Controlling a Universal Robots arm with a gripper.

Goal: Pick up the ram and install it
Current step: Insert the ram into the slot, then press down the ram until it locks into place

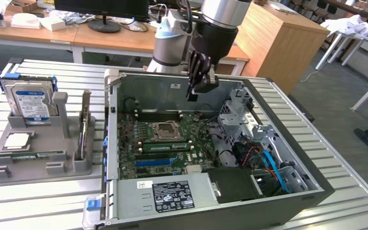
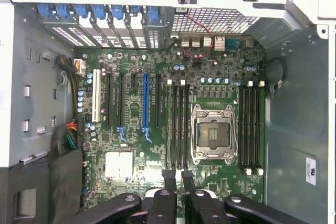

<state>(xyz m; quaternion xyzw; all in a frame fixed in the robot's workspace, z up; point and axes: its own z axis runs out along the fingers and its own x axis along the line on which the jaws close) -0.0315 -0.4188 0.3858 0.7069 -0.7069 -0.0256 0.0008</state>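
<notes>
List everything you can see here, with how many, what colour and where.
slatted table: one, silver, under everything
computer case: one, dark grey, open, on the table
motherboard: one, green, inside the case
second green stick: one, green, on the motherboard
power supply: one, silver, inside the case
grey tray: one, exterior view's left of the case
hard drive: one, blue-labelled, upright in the tray
ram: one, green, flat in the tray
gripper: one, black, over the motherboard

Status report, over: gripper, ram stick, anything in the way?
Gripper shut, hovering above open dark computer case. Long flat green ram stick lying in grey plastic tray, exterior view's left. Case wall stands between them.
</notes>
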